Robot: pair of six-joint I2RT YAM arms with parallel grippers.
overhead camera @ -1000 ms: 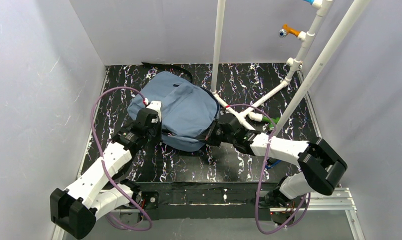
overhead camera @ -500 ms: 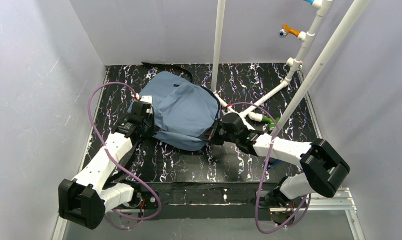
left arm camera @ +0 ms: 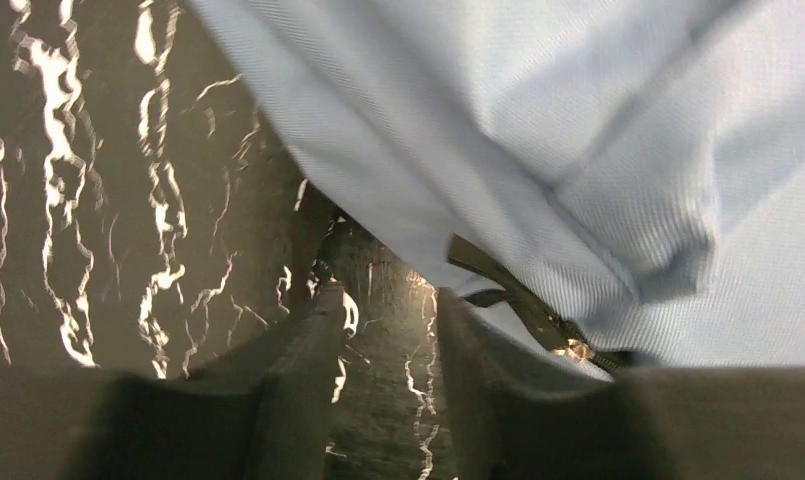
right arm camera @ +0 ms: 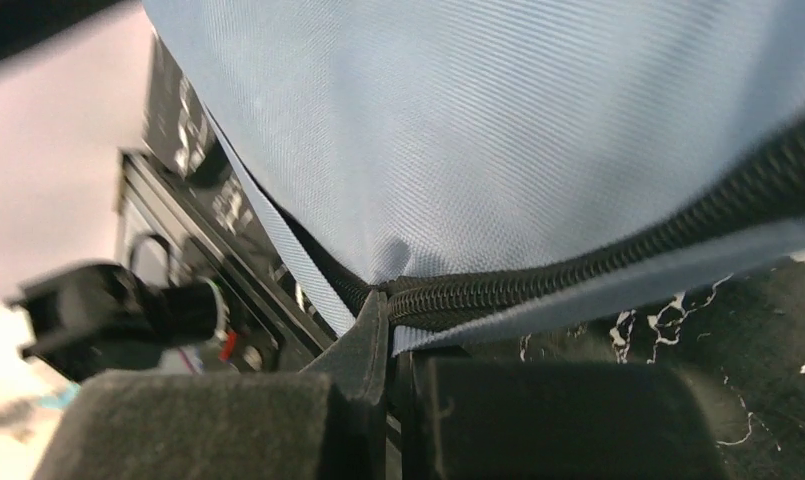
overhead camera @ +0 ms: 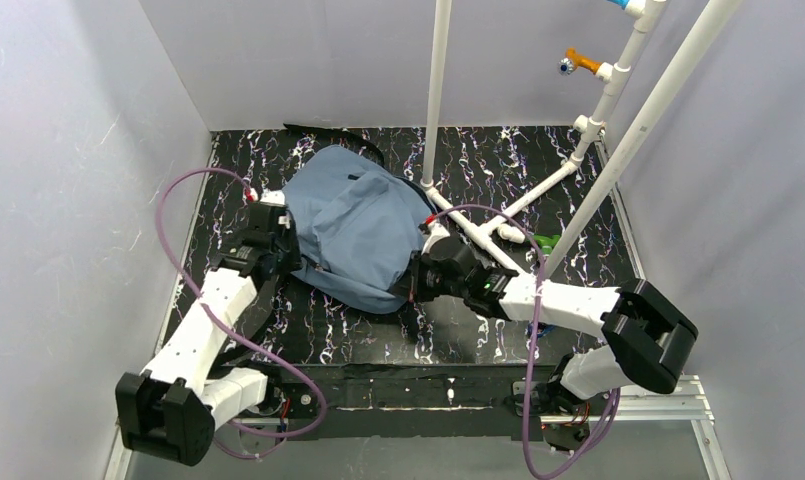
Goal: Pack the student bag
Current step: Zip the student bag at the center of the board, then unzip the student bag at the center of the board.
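The student bag point(overhead camera: 363, 225), slate-blue with black zipper trim, lies crumpled on the black marbled table point(overhead camera: 498, 330), left of centre. My left gripper point(overhead camera: 281, 240) sits at the bag's left edge. In the left wrist view it point(left arm camera: 388, 300) is open, with only table showing between its fingers; the bag's fabric point(left arm camera: 538, 120) and a black zipper pull point(left arm camera: 498, 282) lie just beyond the right finger. My right gripper point(overhead camera: 415, 280) is at the bag's near right edge. In the right wrist view it point(right arm camera: 390, 300) is shut on the black zipper seam point(right arm camera: 598, 255) of the bag point(right arm camera: 498, 120).
White pipe poles point(overhead camera: 438, 90) rise from the table behind and right of the bag, with a crossing joint point(overhead camera: 478, 225) on the surface. A small green object point(overhead camera: 546, 242) lies by the pipes. A black strap point(overhead camera: 328, 130) trails at the back edge. Grey walls enclose three sides.
My left gripper has gone from shut to open and let go of the bag's left edge while that arm swung left. The right gripper has drawn the bag's near edge slightly toward the front.
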